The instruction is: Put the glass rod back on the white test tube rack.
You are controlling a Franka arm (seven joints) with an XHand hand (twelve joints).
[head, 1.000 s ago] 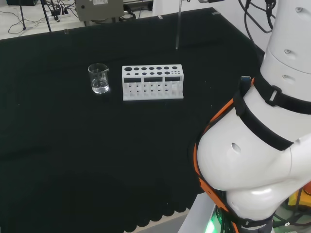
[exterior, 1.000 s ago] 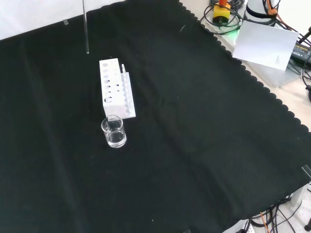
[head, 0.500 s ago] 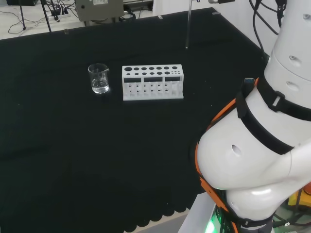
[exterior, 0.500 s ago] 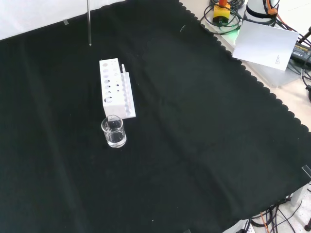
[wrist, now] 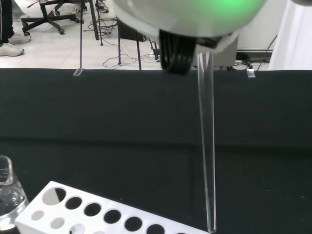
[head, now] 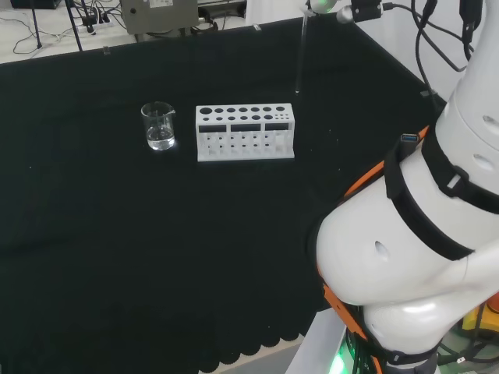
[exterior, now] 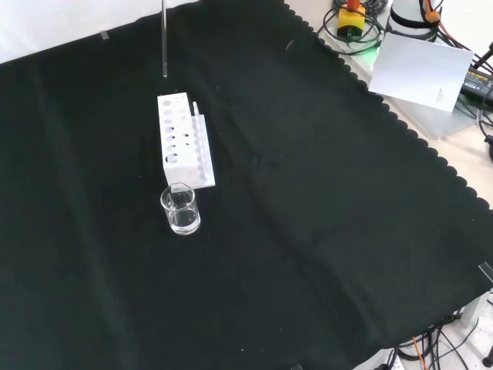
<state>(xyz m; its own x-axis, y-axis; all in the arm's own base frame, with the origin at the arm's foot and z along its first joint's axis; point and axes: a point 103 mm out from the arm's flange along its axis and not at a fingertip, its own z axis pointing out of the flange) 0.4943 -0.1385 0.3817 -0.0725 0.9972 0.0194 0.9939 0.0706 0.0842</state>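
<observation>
One glass rod [head: 300,54] hangs upright from your hand [head: 321,6] — grip unclear — ready to drop into the rack [head: 245,131].

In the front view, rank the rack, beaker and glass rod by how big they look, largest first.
1. Rack, clearly the largest.
2. and 3. Beaker and rod: unsure. The rod looks longer but far thinner, runs out of the view's top, and hangs above the cloth, nearer the camera.
</observation>
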